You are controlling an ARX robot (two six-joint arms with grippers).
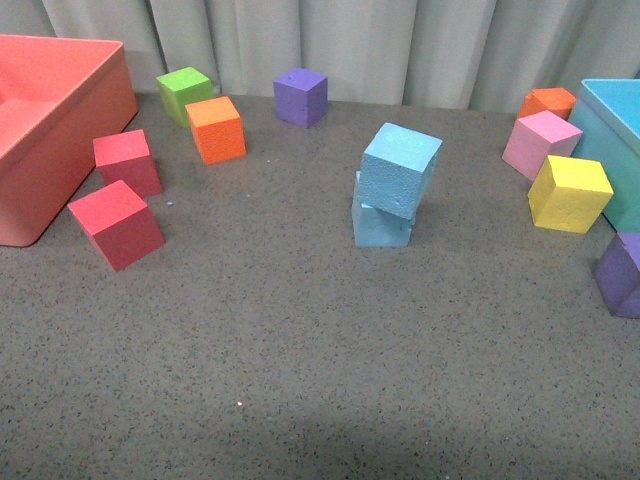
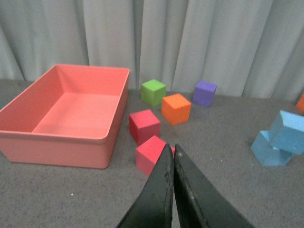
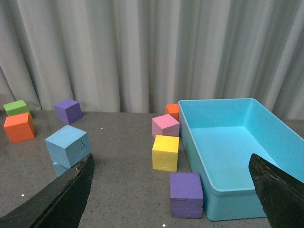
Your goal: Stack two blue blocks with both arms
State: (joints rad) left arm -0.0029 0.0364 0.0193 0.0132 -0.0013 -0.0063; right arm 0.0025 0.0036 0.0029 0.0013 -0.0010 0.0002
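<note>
Upper blue block sits tilted and twisted on lower blue block (matte, foam-like). Left claw clenched empty; right claw released.

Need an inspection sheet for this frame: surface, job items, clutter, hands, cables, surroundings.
Surface: grey speckled tabletop, no spills seen.
Job's things: upper blue block sits tilted and askew on the lower blue block; the stack looks unsteady.
Clutter: two red cubes, green cube, two orange cubes, two purple cubes, pink cube, yellow cube; red bin, turquoise bin.
Hands: left hand shut, empty; right hand open, empty.
Cables: nothing seen.
Surroundings: grey curtain behind.
</note>
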